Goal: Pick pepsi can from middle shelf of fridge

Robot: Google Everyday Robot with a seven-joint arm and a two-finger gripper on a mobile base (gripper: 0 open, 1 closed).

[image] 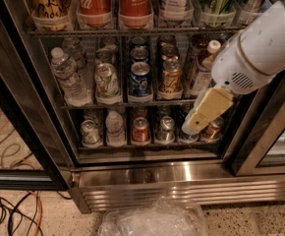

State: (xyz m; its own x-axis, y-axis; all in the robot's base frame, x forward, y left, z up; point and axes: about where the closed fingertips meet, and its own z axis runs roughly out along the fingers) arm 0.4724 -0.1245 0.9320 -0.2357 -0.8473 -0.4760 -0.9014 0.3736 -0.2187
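Three racks of drinks in fridge (147,176), steel base w/ grille at bottom. Top rack: two red Coca-Cola cans (132,1) near centre, other cans and a bottle either side.

Middle shelf (83,104): wire rack w/ clear lane trays. Front row, L to R: water bottle (66,80), pale green-and-white can (107,80), pepsi can (140,78), gold-orange can (171,80), brown bottle w/ white cap (204,65).

Pepsi can: sits upright at front of its lane, approx centre of shelf, more cans lined up behind. Silver top toward cam, blue side w/ logo showing. Just beside green-and-white can on L and gold-orange can on R, each in own lane.

Bottom rack: red can (141,130) directly under pepsi can, clear bottle on L, silver can on R.

White arm (263,48) from upper R, covering R end of middle shelf. Gripper (201,113): cream-coloured, points down-left, tip over R-hand cans of bottom rack. Hangs lower than pepsi can and well to its R, not touching it; gold-orange can and brown bottle in between. Open or closed: can't tell.

Floor in front: crumpled clear plastic bag (152,220), loose cables (10,208) at L.
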